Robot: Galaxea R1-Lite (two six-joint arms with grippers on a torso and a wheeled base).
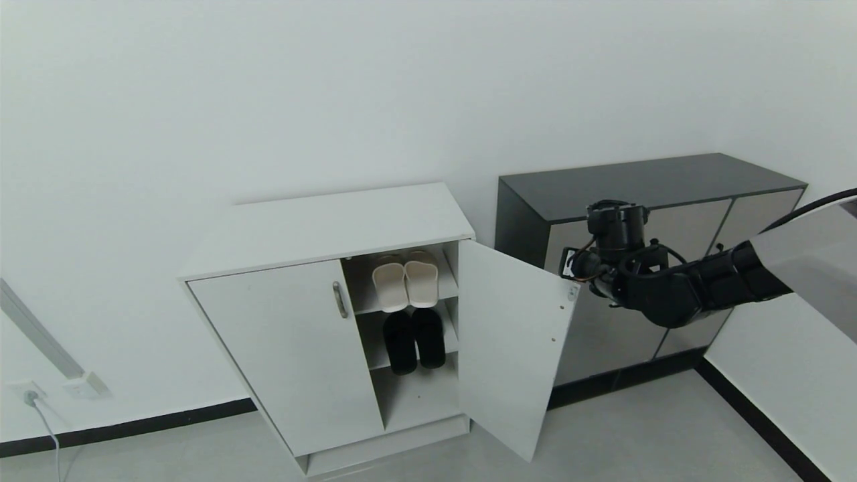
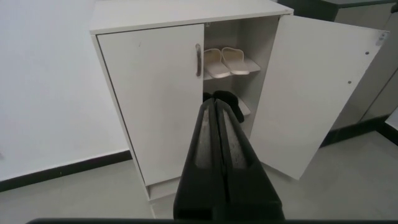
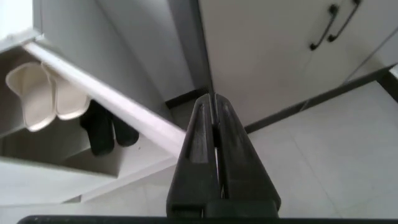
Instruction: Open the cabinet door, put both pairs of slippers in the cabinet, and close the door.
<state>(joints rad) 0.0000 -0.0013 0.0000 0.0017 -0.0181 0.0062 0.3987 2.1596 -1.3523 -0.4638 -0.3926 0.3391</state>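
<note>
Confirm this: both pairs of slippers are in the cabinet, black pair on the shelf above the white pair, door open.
Wrong order. The head view shows the white slippers on the upper shelf and the black slippers one level down. The rest stands: both pairs are in the cabinet, door open.

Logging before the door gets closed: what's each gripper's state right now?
Left gripper: closed, holding nothing.
Right gripper: closed, holding nothing, near the open door.
</note>
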